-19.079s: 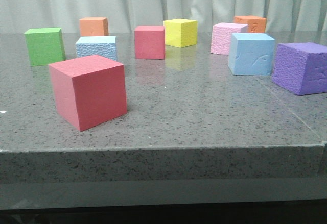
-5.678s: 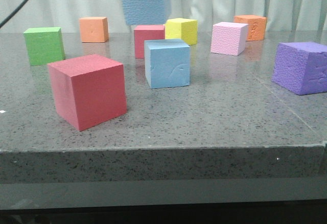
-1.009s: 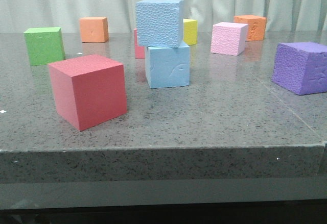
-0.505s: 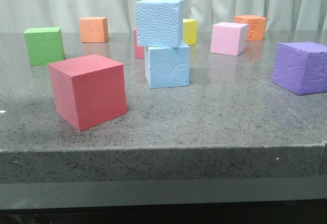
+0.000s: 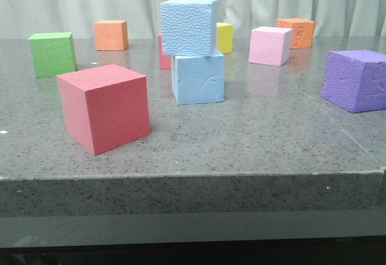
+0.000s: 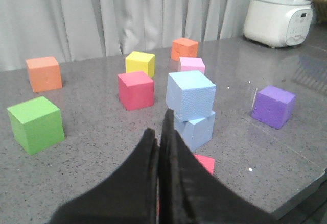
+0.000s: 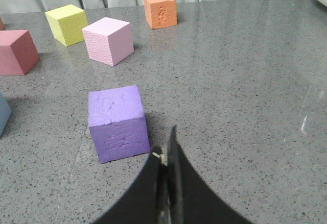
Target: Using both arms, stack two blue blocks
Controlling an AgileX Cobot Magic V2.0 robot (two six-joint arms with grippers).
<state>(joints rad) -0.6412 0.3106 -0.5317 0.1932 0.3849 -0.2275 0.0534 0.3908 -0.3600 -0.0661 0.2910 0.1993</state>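
The rough pebbly blue block (image 5: pixel 188 27) rests on top of the smooth blue block (image 5: pixel 198 78) with the curved scratch, set a little to the left and turned slightly. The stack stands mid-table. It also shows in the left wrist view, the rough block (image 6: pixel 191 95) above the smooth one (image 6: pixel 196 130). My left gripper (image 6: pixel 159 127) is shut and empty, drawn back from the stack. My right gripper (image 7: pixel 164 147) is shut and empty beside the purple cube (image 7: pixel 117 122). Only a sliver of a blue block (image 7: pixel 2 113) shows in the right wrist view. Neither gripper shows in the front view.
A large red cube (image 5: pixel 105 107) sits front left. A green cube (image 5: pixel 52 54), orange cubes (image 5: pixel 111 34) (image 5: pixel 295 31), a yellow cube (image 5: pixel 224 37), a pink cube (image 5: pixel 269 45), a smaller red cube (image 5: pixel 164 58) and the purple cube (image 5: pixel 357 79) ring the stack. A white blender (image 6: pixel 279 10) stands far right.
Over the last second nothing has moved. Earlier the smooth blue block was brought to mid-table and the rough blue block was carried over and set on it.
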